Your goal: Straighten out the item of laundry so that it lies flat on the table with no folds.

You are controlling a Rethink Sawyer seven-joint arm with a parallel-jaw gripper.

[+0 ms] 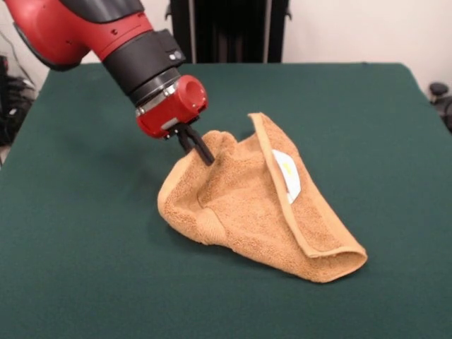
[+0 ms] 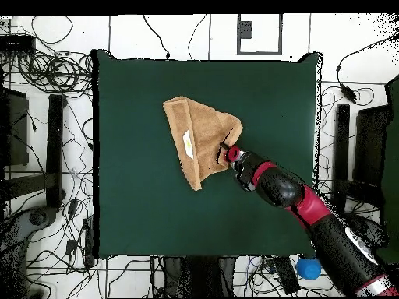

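The orange-tan towel lies crumpled and folded over itself near the middle of the dark green table. Its border band runs along the folded-over right flap, with the white care label showing beside it. My gripper comes down from the upper left, and its black fingers are pinched together on a raised ridge at the towel's left far corner. In the overhead view the towel is a rough triangle on the table, with the gripper at its right corner and the label near its left edge.
The red and black arm reaches in across the table's lower right in the overhead view. Cables and stands lie on the floor round the table, and a blue object sits by the robot's base. A black frame stands behind the table.
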